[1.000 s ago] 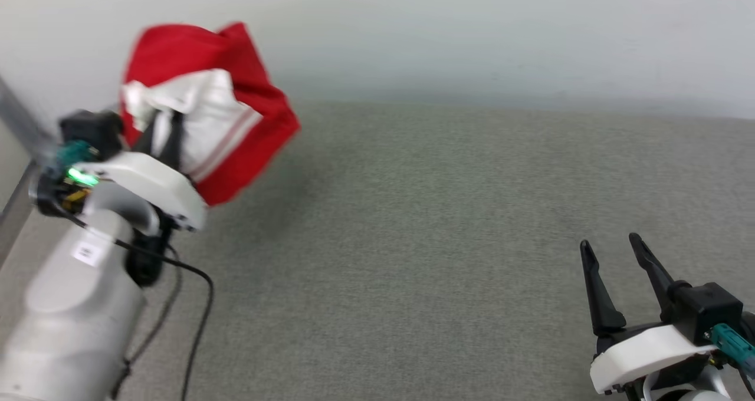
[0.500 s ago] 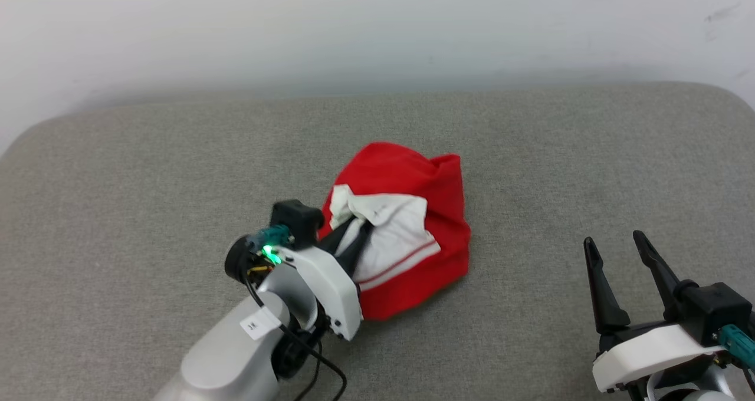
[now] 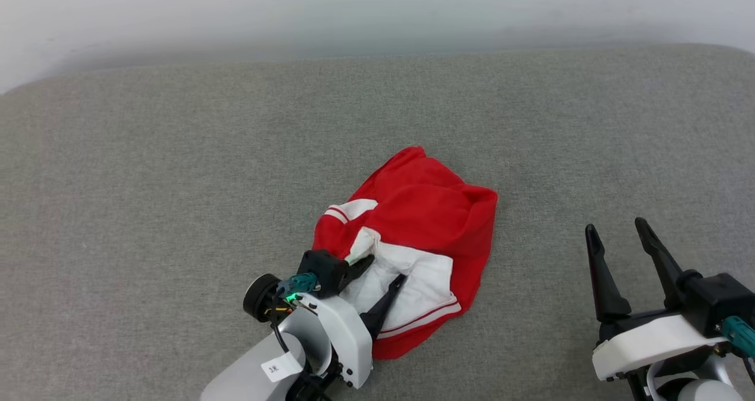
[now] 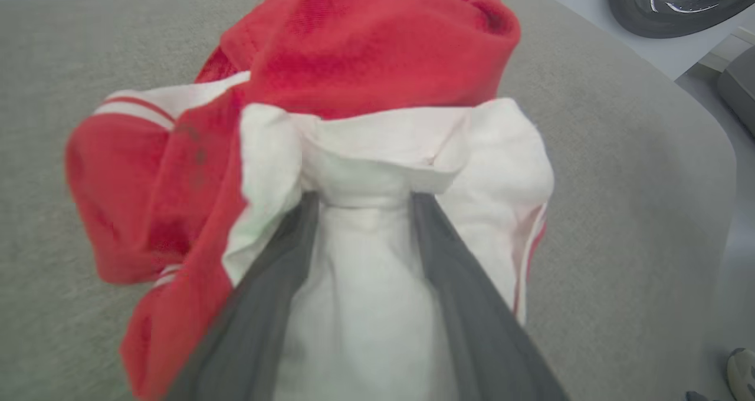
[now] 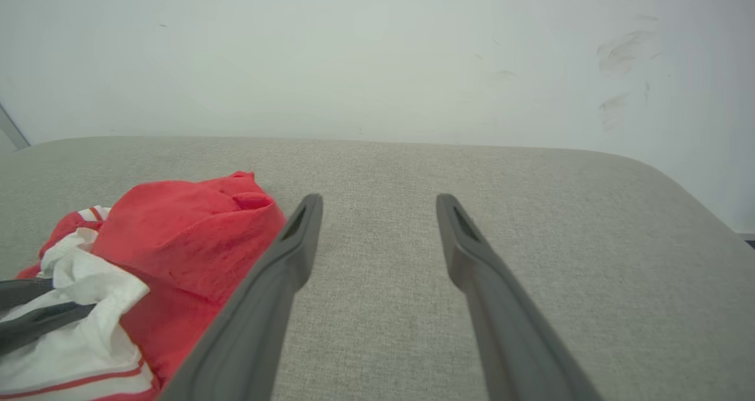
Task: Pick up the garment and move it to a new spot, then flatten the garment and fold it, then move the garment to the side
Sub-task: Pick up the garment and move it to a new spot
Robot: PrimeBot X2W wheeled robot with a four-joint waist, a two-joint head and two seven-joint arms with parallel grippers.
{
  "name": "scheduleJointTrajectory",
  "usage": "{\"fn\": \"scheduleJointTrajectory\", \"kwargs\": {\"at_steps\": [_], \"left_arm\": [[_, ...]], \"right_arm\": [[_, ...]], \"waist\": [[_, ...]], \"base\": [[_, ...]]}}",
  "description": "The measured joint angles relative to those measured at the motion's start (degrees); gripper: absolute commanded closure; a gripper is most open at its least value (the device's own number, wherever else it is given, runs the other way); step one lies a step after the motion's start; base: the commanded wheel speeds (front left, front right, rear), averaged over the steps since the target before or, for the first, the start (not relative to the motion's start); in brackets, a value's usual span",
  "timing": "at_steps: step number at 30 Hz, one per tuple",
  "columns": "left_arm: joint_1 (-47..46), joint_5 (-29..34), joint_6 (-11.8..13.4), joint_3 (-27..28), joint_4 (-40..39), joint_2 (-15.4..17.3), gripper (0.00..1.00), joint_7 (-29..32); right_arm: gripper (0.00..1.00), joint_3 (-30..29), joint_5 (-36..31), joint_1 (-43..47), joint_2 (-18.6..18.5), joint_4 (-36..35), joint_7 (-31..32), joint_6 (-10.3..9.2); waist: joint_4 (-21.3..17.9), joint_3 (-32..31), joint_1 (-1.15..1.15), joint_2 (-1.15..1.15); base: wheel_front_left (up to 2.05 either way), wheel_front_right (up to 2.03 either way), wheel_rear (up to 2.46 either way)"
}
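Note:
The garment (image 3: 424, 212), red with a white striped-trim sleeve, lies crumpled in a heap on the grey surface. My left gripper (image 3: 386, 269) rests at its near edge with its jaws spread. The white sleeve cloth lies loose between the fingers (image 4: 448, 271); the left wrist view shows the garment (image 4: 365, 53) bunched up past the fingertips of the left gripper (image 4: 364, 203). My right gripper (image 3: 615, 227) hovers open and empty well to the right of the heap. In the right wrist view the right gripper (image 5: 378, 200) points at bare surface, with the garment (image 5: 189, 236) at lower left.
The grey padded surface (image 3: 147, 183) stretches wide on all sides of the heap. A pale wall (image 3: 377, 12) runs behind its far edge. Its right end is rounded (image 5: 666, 177). A dark round object (image 4: 672, 0) sits beyond that edge.
The head camera has swung. The garment went from hanging in my left gripper to lying on the surface, and the left jaws have spread apart. The right gripper stayed open.

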Motion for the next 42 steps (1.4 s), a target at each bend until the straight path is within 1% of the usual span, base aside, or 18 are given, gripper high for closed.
{"fn": "scheduleJointTrajectory", "kwargs": {"at_steps": [2, 7, 13, 16, 19, 23, 27, 35, 42], "left_arm": [[-0.03, 0.48, 0.18, 0.19, -0.59, -0.05, 0.0, -1.86], [-0.13, 1.8, 1.9, 1.82, -3.68, -0.19, 0.0, -5.53], [2.25, 3.87, 4.89, 5.68, -10.0, 0.13, 0.0, -6.86], [4.39, 5.08, 6.24, 10.27, -14.92, 0.41, 0.0, -6.89], [7.41, 6.45, 6.92, 15.13, -18.15, 0.75, 0.0, -6.97], [10.79, 8.71, 7.97, 21.06, -20.72, 1.45, 0.0, -6.97], [14.37, 11.41, 8.68, 25.9, -21.24, 2.32, 0.0, -6.97], [21.02, 14.92, 8.48, 32.5, -20.9, 2.29, 0.0, -6.97], [23.32, 16.67, 6.94, 34.77, -19.93, 0.82, 0.0, -6.97]], "right_arm": [[0.0, -0.01, 0.01, 0.01, 0.0, 0.34, -0.02, 0.0], [0.0, -0.09, 0.0, 0.07, 0.0, 1.15, -0.04, 0.0], [0.0, -0.47, 0.0, 1.41, 0.0, 1.35, 0.36, 0.0], [0.0, -0.65, 0.0, 2.38, 0.0, 1.0, 0.9, 0.0], [0.0, -1.1, 0.07, 3.25, -0.01, 0.62, 1.37, 0.0], [0.0, -0.94, 0.08, 3.89, 0.01, -0.01, 2.16, 0.0], [0.0, -0.96, 0.08, 4.4, 0.0, -0.36, 2.64, 0.0], [0.0, -0.79, 0.21, 5.7, 0.0, -0.47, 3.1, 0.0], [0.0, -1.88, 0.59, 7.09, 0.0, -0.77, 3.32, 0.0]], "waist": [[0.55, -0.5, 0.0, 0.0], [1.98, -2.75, 0.0, 0.0], [3.99, -6.06, 0.0, 0.0], [5.1, -7.63, -0.01, 0.0], [6.22, -8.92, -0.01, 0.0], [7.45, -10.09, -0.02, 0.0], [7.99, -10.68, -0.02, 0.0], [7.88, -11.62, -0.02, 0.0], [7.63, -12.17, -0.02, 0.0]], "base": [[0.0, 0.0, 0.0], [0.0, 0.0, 0.0], [0.0, 0.0, 0.0], [0.0, 0.0, 0.0], [0.0, 0.0, 0.0], [0.0, 0.0, 0.0], [0.0, 0.0, 0.0], [0.0, 0.0, 0.0], [0.0, 0.0, 0.0]]}}
